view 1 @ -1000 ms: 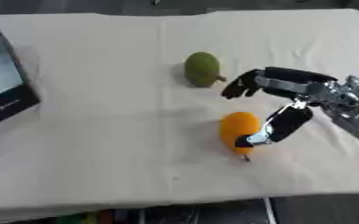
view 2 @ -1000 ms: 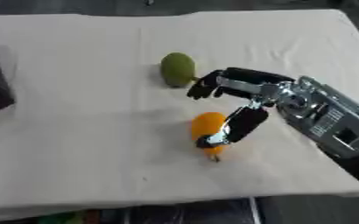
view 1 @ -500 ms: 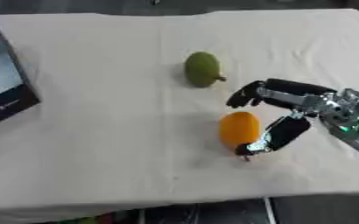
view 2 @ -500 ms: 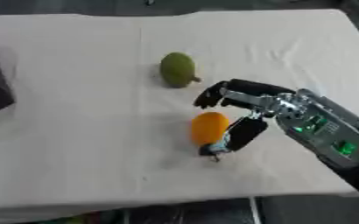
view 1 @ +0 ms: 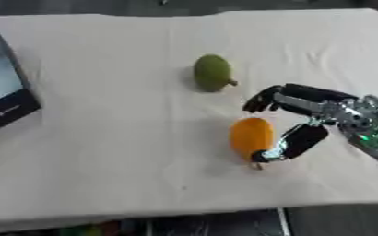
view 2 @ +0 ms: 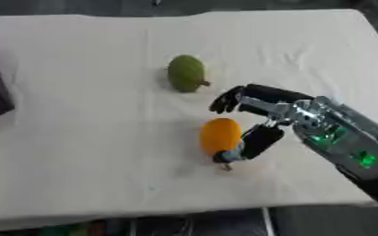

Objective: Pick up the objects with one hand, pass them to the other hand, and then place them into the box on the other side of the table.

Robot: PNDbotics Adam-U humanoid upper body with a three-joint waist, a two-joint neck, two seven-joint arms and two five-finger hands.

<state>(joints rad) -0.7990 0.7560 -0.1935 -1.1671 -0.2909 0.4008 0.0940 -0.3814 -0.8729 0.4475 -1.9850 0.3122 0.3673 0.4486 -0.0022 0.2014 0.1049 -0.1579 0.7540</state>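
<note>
The right robot hand (view 1: 305, 117) reaches in from the right edge of the cloth-covered worktop (view 1: 103, 138) and brackets the orange fruit (view 1: 251, 137). Its thumb lies low along the fruit's near right side, and its fingers (view 1: 261, 99) are spread above and beyond it, relaxed rather than curled. The hand is open around the fruit and not yet clamped on it; whether the thumb actually touches the skin cannot be told. The fruit rests on the cloth near the front right of the worktop.

This posture looks like the set-up for a pinch, with the thumb on one side and the fingers ready to close from the other, so the fruit is trapped rather than pushed away.

The green fruit (view 1: 211, 73) (pear-like, with a short stem end pointing right) lies farther back, well apart from the orange one and untouched. The box (view 1: 2, 101) stands at the far left edge, dark-walled with a pale inside. That is why a hand-over will be needed before anything lands in it. The left robot hand shows in neither view.
</note>
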